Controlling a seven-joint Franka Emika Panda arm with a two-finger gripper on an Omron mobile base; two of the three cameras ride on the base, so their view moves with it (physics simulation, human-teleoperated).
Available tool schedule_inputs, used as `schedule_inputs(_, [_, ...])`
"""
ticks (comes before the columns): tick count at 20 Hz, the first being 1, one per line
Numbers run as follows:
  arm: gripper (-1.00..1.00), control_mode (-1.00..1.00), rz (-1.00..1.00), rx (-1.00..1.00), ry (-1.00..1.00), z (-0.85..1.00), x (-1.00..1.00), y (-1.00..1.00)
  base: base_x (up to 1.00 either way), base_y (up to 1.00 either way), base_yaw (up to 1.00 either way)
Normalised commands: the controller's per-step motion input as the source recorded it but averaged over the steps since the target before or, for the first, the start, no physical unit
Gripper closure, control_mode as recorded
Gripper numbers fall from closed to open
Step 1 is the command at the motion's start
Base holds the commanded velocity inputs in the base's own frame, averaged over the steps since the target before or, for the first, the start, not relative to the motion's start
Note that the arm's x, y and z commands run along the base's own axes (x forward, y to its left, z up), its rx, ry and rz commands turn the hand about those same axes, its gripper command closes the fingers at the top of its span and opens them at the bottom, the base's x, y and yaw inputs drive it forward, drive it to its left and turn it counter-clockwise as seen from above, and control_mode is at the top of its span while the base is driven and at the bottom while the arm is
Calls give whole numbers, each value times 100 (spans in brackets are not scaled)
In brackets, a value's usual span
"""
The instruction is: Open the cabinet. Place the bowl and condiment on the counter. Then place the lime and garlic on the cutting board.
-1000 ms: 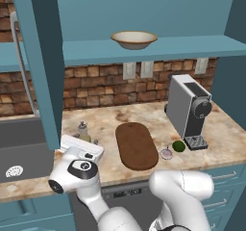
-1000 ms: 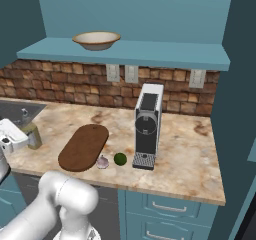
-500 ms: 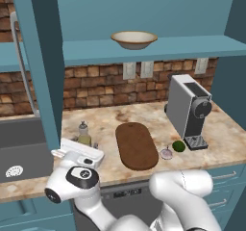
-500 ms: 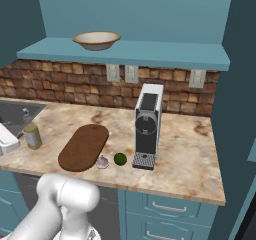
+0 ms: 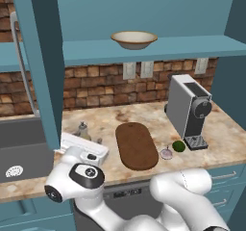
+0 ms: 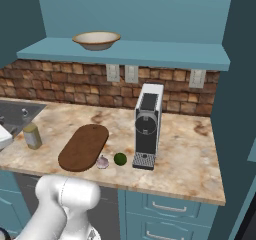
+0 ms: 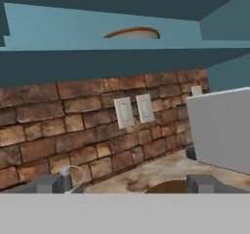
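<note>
**Cabinet open, bowl on the shelf, bottle on the counter**

The cabinet [image 5: 43,66] stands open, its door swung out at the left with a slim silver handle [image 5: 21,66] on its edge. Inside, on the teal shelf [image 6: 150,51], sits the bowl [image 5: 134,39] — alone there, upright, nothing visible in it. From the hand view the bowl's brown rim [image 7: 132,32] just peeks over the shelf edge.

On the counter [image 5: 226,138], from the left: the grey sink basin [image 5: 19,150], then the condiment [image 6: 32,136], standing upright on the stone near the front edge. In the left base view its cap [image 5: 83,127] rises just behind the white hand. Next lies the cutting board [image 5: 136,145], bare and flat. Just off its right front end rests the garlic [image 5: 166,153], and beside that the lime [image 5: 178,146] — both on the stone, not on the board, the lime close to the foot of the coffee machine [image 5: 189,111].

The gripper [image 7: 127,184] is low over the counter's front, its fingers [image 7: 47,183] spread wide with nothing between them. Ahead of it are the brick backsplash and two wall outlets [image 7: 134,110].
</note>
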Motion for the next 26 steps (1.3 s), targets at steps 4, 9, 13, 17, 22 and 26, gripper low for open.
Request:
schedule_inputs(4, [-100, -100, 0, 0, 5, 37, -36, -19, 0, 0, 0])
schedule_inputs(9, [-100, -100, 0, 1, 3, 24, -33, -31, 0, 0, 0])
schedule_inputs(13, [-100, -100, 0, 3, 0, 14, -24, -42, 0, 0, 0])
schedule_inputs(17, [-100, -100, 0, 2, 0, 31, -24, -37, 0, 0, 0])
schedule_inputs(22, [-100, -100, 5, 2, 0, 58, -25, -25, 0, 0, 0])
schedule_inputs(26, [-100, -100, 5, 8, 0, 50, -34, -30, 0, 0, 0])
